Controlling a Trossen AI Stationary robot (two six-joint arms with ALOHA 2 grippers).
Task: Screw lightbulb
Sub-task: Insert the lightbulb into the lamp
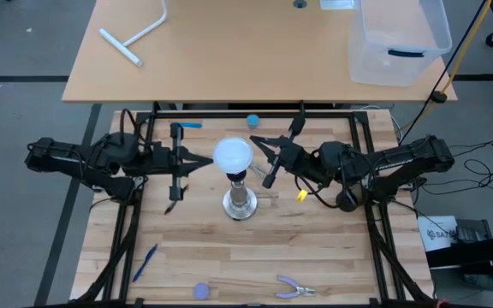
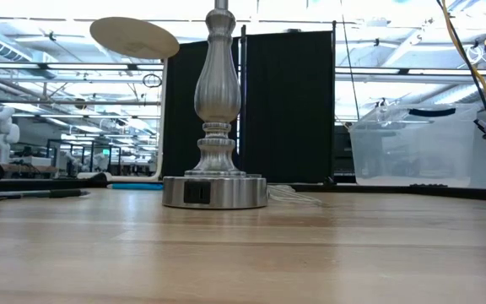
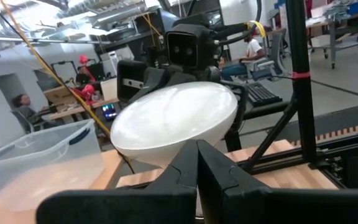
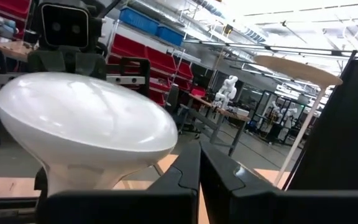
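Note:
The white frosted lightbulb (image 1: 233, 155) sits globe up on top of the silver round-based lamp stand (image 1: 240, 204) at the table's middle. The stand's base (image 2: 214, 192) rests on the wood, and the bulb is above the low view's top edge. My left gripper (image 1: 209, 159) is shut, level, with its tip right at the bulb's left side (image 3: 173, 121). My right gripper (image 1: 257, 142) is shut, with its tip right at the bulb's far right side (image 4: 86, 124). Each wrist view shows the other arm's wrist behind the bulb. My left gripper points level from the table's left at the globe's side (image 3: 185, 149); whether its shut fingertips touch the glass I cannot tell. My right gripper points level from the table's right at the globe's side (image 4: 166, 146); whether it touches I cannot tell.
A small blue ball (image 1: 252, 121) and a blue marker (image 1: 188, 126) lie at the far edge. A yellow tag is on my right arm's cable. A blue pen (image 1: 146, 261), a blue cap (image 1: 200, 291) and pliers (image 1: 294, 289) lie near the front edge.

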